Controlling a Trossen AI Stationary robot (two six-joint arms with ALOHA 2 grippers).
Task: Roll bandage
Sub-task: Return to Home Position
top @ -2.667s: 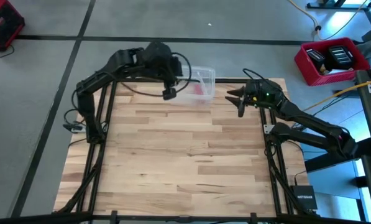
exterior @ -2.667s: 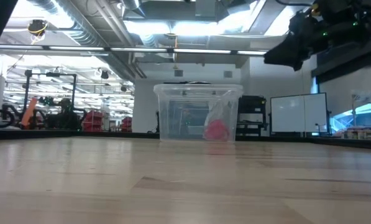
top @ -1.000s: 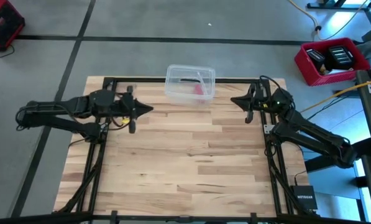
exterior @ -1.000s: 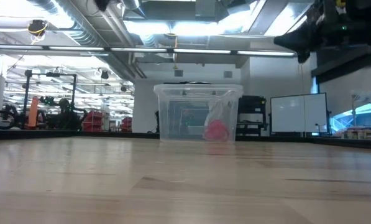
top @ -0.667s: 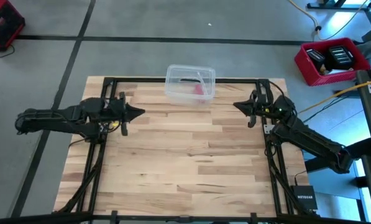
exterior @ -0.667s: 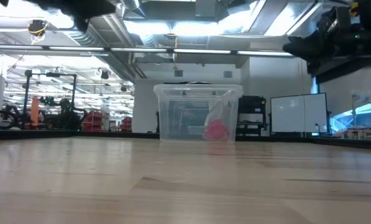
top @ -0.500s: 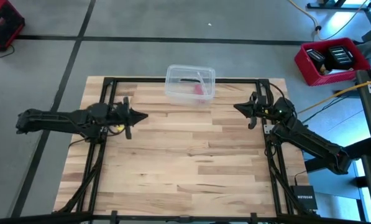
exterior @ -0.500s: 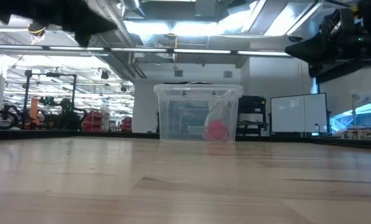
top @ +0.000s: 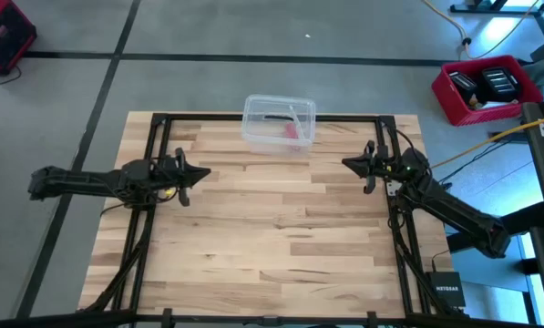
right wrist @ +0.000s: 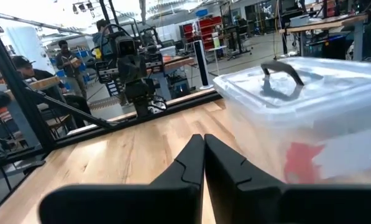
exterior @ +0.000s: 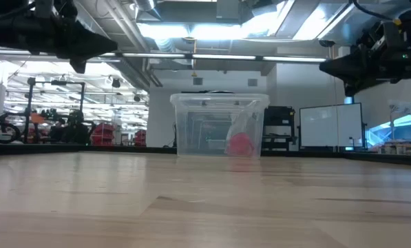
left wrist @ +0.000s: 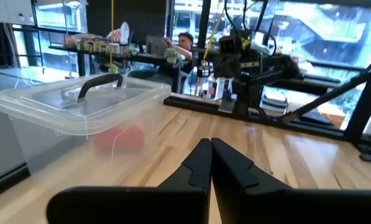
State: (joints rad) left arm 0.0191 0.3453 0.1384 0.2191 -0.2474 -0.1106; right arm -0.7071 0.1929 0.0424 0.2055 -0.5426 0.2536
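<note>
Two arms: both have pulled back from the bin (top: 253, 128); seconds ago my left arm hung over it, and now each sits at its own side of the counter (top: 272, 246).
Left end effector (top: 204, 171): at 9 o'clock, clenched on nothing, tips aimed at the middle.
Right end effector (top: 348, 163): at 3 o'clock, clenched too and empty.
Bin: at 12 o'clock on the counter's far edge, lid on, dark handle (top: 276, 117) on top.
Contents: the bandage (exterior: 240, 143), a small red roll, sits low toward the bin's 3 o'clock side. Clear wrapper (exterior: 245, 122) is around or beside it; I cannot tell which.
Meaning: I judge rolling and stowing done; only parking the arms remains.
</note>
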